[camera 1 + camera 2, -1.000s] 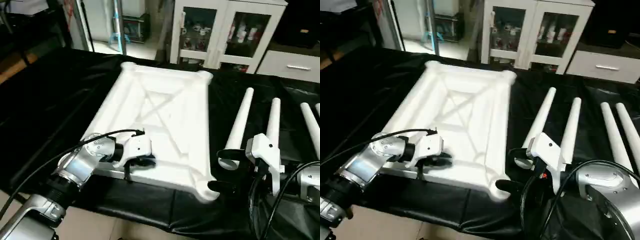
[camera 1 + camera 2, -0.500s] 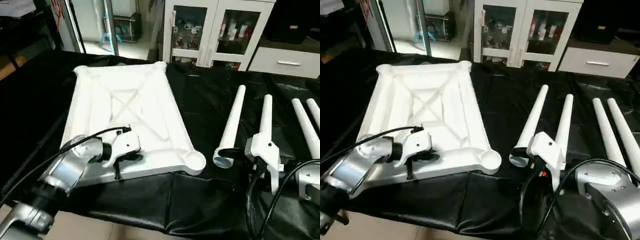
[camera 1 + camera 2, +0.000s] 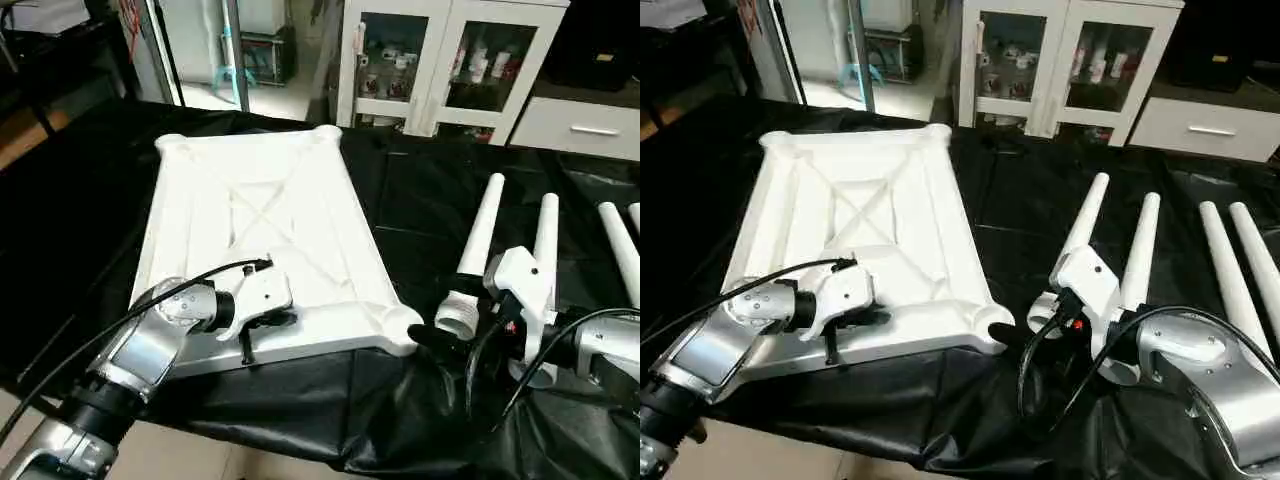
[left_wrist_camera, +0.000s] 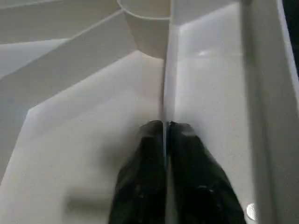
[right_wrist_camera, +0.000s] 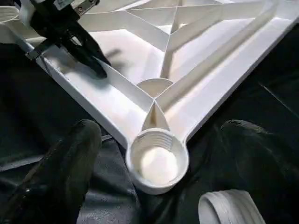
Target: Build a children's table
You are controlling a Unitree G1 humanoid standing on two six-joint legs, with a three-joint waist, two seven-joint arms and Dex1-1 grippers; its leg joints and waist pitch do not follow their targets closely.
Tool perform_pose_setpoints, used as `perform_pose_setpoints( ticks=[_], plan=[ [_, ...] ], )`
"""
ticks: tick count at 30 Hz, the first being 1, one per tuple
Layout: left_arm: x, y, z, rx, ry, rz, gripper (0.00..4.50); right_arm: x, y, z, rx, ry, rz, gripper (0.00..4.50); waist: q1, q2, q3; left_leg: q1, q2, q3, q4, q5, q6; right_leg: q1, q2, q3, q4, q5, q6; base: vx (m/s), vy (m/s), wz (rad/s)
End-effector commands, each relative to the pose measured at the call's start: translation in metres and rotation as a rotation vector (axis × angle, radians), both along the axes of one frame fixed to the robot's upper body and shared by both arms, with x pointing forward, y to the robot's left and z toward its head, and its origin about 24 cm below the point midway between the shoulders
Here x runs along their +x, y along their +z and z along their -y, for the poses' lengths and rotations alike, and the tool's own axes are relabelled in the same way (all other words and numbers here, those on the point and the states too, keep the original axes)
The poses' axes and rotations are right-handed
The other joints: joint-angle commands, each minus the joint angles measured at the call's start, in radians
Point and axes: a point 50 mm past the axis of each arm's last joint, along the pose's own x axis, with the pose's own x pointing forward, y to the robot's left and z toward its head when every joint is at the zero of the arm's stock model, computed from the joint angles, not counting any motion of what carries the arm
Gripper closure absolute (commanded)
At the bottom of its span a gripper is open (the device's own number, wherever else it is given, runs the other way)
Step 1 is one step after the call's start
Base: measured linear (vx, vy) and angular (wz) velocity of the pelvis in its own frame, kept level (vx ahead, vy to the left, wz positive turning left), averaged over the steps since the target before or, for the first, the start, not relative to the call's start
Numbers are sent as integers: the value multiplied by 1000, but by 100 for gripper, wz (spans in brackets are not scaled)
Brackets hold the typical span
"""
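Lying ribs-up, white table top (image 3: 270, 220)

Rightmost leg (image 3: 636, 215) cut by edge

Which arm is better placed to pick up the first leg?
The right: its open gripper is beside the nearest leg. The left gripper is shut on a rib of the table top.

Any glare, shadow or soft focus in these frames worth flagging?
Left wrist view: the left gripper's fingers are soft-edged, pinching a table top rib; bright glare spot on the plastic beside it. Right wrist view: right gripper fingers blurred, corner socket sharp. Left eye view: cabinet glass reflects light.
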Motion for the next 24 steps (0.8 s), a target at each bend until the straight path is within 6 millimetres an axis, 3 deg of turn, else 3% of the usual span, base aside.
perform_pose_setpoints(
  ticks=[1,5,7,9,13,17,18,20,21,23,24],
  plan=[
    [-1,-1,-2,-23,43,-11,382,0,4,0,15,-11,15,0,5,-13,-47,-4,65,-27,-83,-113,50,43,-90,52,-84,-233,-193,0,0,0],
    [1,9,-2,-65,48,3,342,0,6,-1,50,-16,17,0,8,-14,-48,-3,67,-27,-83,-99,54,43,-89,52,-81,-190,-203,0,0,0],
    [1,19,-4,-101,45,9,328,1,10,-2,88,-18,21,0,9,-19,-51,-4,66,-26,-81,-69,60,46,-88,52,-73,-124,-219,0,0,0],
    [0,24,-6,-108,32,16,304,0,13,-3,107,-12,23,0,11,-16,-51,-3,66,-25,-79,-47,71,46,-89,52,-68,-84,-235,0,0,0],
    [-2,33,-7,-149,13,38,290,1,17,-5,151,-13,29,0,12,-19,-49,-3,66,-24,-80,-63,76,46,-90,50,-69,-96,-243,0,0,0],
    [2,60,-9,-428,105,87,290,11,29,-6,241,-74,63,0,11,-22,-47,-3,64,-22,-81,-78,53,45,-90,50,-71,-150,-244,0,0,0],
    [4,67,-10,-485,158,114,290,20,31,-4,252,-142,76,0,10,-32,-46,-5,63,-22,-81,-73,44,45,-88,49,-68,-162,-240,0,0,0],
    [5,72,-10,-522,195,131,290,25,33,-2,260,-190,83,0,11,-28,-45,-2,62,-21,-80,-76,36,42,-89,49,-73,-187,-234,0,0,0],
    [10,77,-12,-531,308,203,290,38,30,0,258,-307,64,0,12,-51,-42,-8,59,-24,-84,-57,39,43,-88,47,-74,-216,-216,0,0,0],
    [12,78,-11,-481,411,301,290,51,23,1,236,-426,24,0,19,-49,-47,3,61,-22,-80,-57,30,38,-89,47,-76,-216,-207,0,0,0],
    [9,77,-8,-446,416,336,290,60,16,3,204,-511,-1,0,14,-25,-47,5,65,-25,-85,-53,2,35,-79,44,-72,-148,-208,0,0,0]
  ],
)
